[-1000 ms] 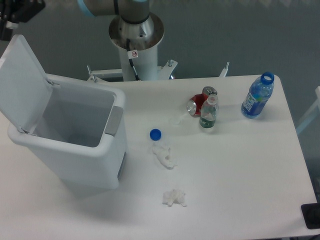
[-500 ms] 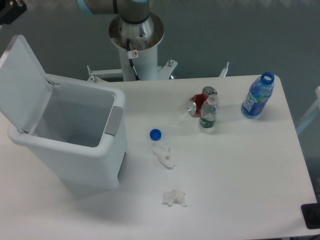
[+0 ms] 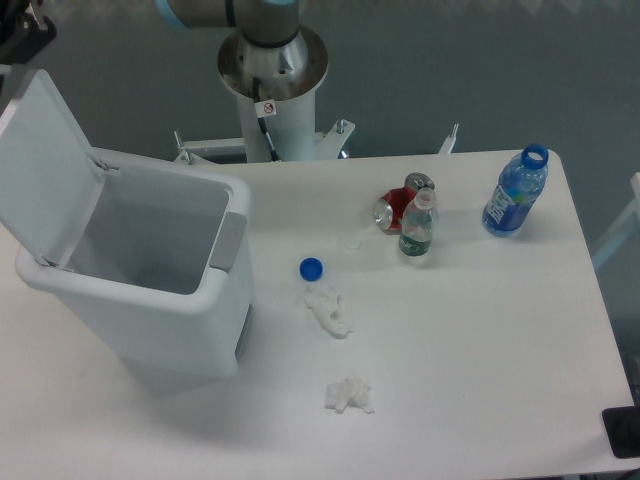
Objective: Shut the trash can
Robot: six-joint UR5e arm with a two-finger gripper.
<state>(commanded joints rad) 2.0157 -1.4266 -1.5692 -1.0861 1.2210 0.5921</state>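
While its lid stands open, trash can [image 3: 150, 290] below claw [image 3: 22, 30], claw's opening unclear

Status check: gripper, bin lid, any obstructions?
Gripper barely in frame, top left, state unclear. Trash can open, lid upright. Nothing blocking the lid.

Trash can [image 3: 150, 290]: left half of frame, on the table [image 3: 480, 380], lid [image 3: 45, 165] raised at its upper left. Gripper [image 3: 22, 30]: upper-left corner, above the lid, mostly cut off. Robot base [image 3: 272, 75]: top centre, behind the table. Bottle cap [image 3: 311, 267]: centre, right of the can. Crumpled tissue [image 3: 329, 309]: just below the cap; a second tissue [image 3: 348, 396] lower down. Cans [image 3: 398, 203] and small bottle [image 3: 417, 227]: right of centre, touching. Large bottle [image 3: 516, 191]: upper right.
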